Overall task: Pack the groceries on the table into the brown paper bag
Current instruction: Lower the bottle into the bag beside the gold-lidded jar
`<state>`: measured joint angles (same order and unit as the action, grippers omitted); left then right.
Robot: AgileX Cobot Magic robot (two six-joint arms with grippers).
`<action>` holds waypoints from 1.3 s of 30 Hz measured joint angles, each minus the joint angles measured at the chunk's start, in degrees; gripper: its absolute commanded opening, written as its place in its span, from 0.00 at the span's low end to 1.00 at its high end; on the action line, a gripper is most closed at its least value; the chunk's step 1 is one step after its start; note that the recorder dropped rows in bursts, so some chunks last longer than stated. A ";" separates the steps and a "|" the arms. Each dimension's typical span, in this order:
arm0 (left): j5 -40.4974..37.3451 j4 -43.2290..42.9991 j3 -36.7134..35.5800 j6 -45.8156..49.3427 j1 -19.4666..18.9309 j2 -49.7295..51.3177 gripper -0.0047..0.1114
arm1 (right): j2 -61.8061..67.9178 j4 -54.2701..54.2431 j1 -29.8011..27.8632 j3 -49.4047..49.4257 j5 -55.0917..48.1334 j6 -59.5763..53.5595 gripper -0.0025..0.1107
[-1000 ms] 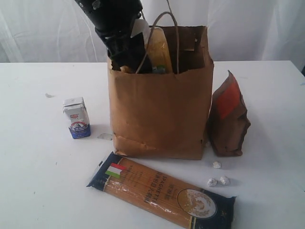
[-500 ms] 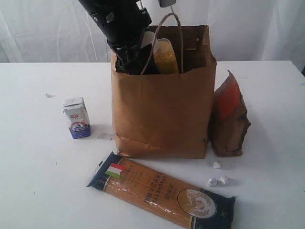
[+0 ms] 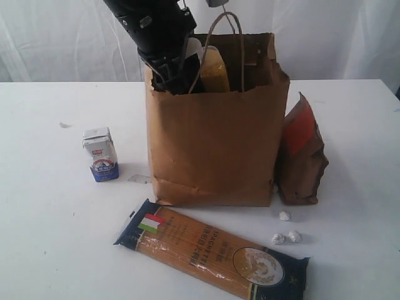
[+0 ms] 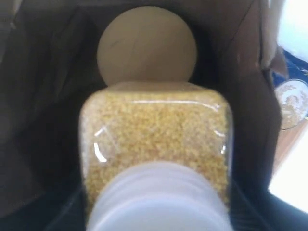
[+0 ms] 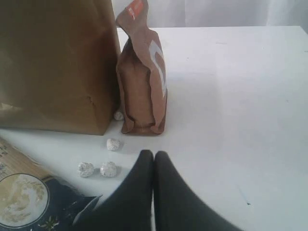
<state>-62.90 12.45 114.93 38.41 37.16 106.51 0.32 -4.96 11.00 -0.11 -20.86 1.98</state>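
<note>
**Brown paper bag (image 3: 212, 150) with the bottle at its mouth, three groceries outside it**

Nearest on the white surface (image 3: 50, 237), the long spaghetti pack (image 3: 212, 253) is laid flat and slantwise in front of the bag. In the right wrist view, the right claw (image 5: 153, 159) is seen low over the surface beside a corner of that pack, its two dark fingers pressed together on nothing. Just beyond the pack, small foil-wrapped balls (image 3: 285, 234) are scattered near the bag's corner. Further back, the small milk carton (image 3: 100, 154) is stood upright, apart from the bag's left side. The brown-orange pouch (image 3: 301, 156) is stood upright close against the bag's right side. The bag itself is stood open and creased. At its mouth the left claw (image 3: 172, 78) is sunk below the rim, closed on the yellow-grain bottle (image 4: 154, 139) at the white-cap end. The bottle is hung cap-up inside the bag. Below it, deeper in the bag, a round gold-toned lid (image 4: 147, 45) is seen.
</note>
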 measured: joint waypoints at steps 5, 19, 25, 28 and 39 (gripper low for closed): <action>0.78 -2.54 0.73 -2.17 0.00 0.00 0.40 | 0.00 0.00 0.00 0.00 0.00 0.00 0.02; 5.33 -4.82 2.67 -7.33 0.00 0.45 0.16 | 0.00 0.00 0.00 0.00 0.00 0.00 0.02; 5.96 -3.93 2.67 -8.08 0.00 0.48 0.16 | 0.00 0.00 0.00 0.00 0.00 0.00 0.02; 5.47 -3.56 2.79 -8.46 0.00 0.72 0.22 | 0.00 0.00 0.00 0.00 0.00 0.00 0.02; 4.89 -4.25 3.13 -13.28 0.00 1.55 0.63 | 0.00 0.00 0.00 0.00 0.00 0.00 0.02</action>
<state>-58.01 8.21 118.06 25.13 37.16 108.07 0.32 -4.96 11.00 -0.11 -20.86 1.98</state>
